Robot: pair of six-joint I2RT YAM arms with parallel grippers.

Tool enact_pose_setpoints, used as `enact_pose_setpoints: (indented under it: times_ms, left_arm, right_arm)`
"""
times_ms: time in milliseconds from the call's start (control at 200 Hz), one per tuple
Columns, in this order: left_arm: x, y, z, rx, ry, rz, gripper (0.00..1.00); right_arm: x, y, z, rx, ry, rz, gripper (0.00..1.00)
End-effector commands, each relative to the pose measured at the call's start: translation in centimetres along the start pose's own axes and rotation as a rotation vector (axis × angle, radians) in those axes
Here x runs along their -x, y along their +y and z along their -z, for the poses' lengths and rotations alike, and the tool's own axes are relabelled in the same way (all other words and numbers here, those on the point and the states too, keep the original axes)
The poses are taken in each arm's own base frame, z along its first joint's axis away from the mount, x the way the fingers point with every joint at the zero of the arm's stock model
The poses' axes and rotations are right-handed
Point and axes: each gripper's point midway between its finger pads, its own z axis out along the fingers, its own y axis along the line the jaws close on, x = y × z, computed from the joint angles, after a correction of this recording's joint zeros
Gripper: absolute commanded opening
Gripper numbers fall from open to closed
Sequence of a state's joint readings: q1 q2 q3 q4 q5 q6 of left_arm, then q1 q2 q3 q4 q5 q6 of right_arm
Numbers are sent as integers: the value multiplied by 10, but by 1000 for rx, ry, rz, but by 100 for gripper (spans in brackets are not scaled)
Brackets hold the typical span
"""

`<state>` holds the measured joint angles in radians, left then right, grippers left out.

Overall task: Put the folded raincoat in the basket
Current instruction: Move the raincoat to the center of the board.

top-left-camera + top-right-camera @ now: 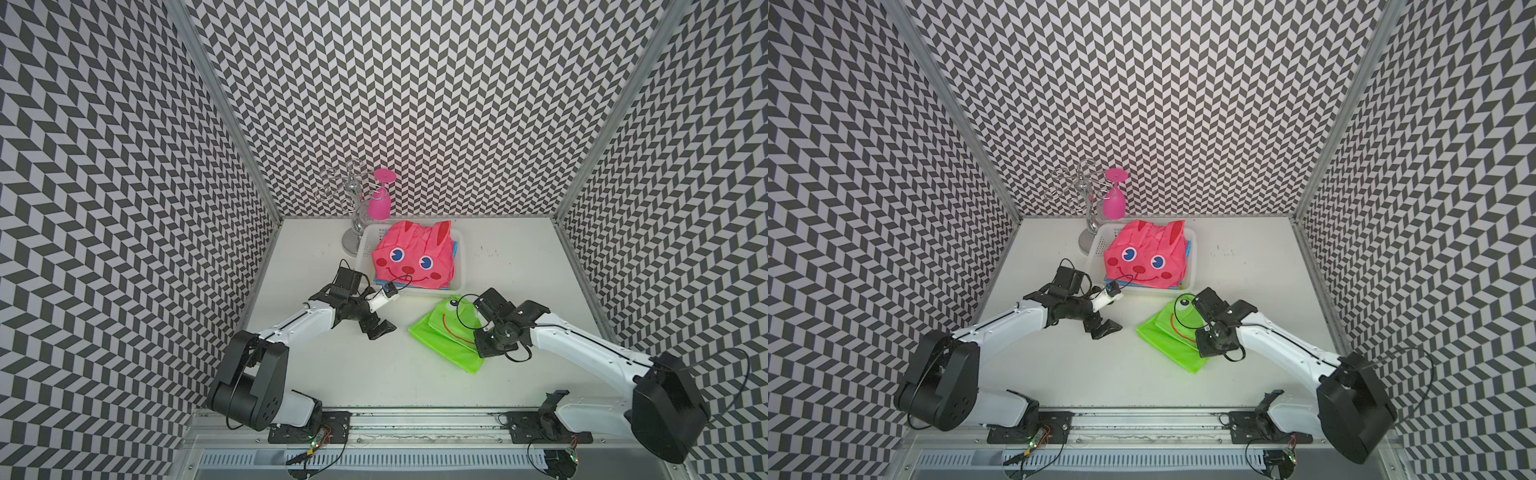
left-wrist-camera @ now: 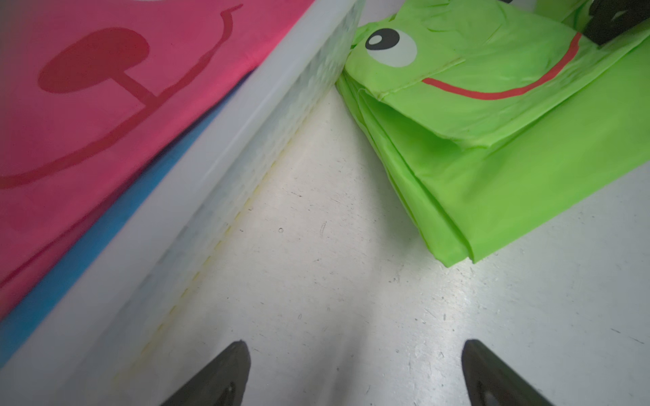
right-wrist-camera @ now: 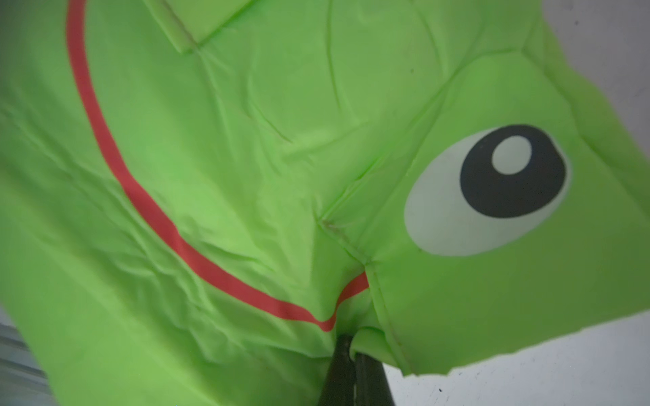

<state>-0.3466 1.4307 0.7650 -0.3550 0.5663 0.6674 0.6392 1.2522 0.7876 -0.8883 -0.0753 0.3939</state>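
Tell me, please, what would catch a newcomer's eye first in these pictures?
A pink bunny-faced raincoat tops the basket at the table's rear middle. In front of it, a green frog-faced raincoat lies on the table, pinched by the right tool. Behind the basket, a pink glass hangs inverted on a chrome rack.

Three folded raincoats (pink raincoat (image 1: pixel 411 253), blue raincoat (image 2: pixel 105 228), green raincoat (image 1: pixel 449 340)), one basket (image 1: pixel 368 247), one wire rack (image 1: pixel 353 199), one pink glass (image 1: pixel 379 205).
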Motion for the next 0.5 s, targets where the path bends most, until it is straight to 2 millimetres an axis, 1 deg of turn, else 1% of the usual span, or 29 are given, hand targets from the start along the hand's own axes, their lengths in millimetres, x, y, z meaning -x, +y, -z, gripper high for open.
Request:
enact_pose_setpoints:
  times_ms: [0,90,140,280,376,491]
  left_arm:
    - [-9,-13,1,-47,24,-5,97]
    - [-6,-13,3,-46,16,-11,97]
    - [-5,-11,4,-35,16,-15,98]
    - [4,-2,6,-25,3,-29,98]
    - [14,1,4,-50,-7,-12,98]
    - [21,0,1,-64,-23,-15,98]
  right_arm:
    - [2,16,7,83,-31,52,0]
    - [-1,19,13,102,-28,63,0]
    - [0,20,21,107,-51,67,0]
    - [-2,13,37,76,-81,44,0]
    - [-7,5,37,41,-72,17,0]
    - [-6,9,33,54,-84,0,0]
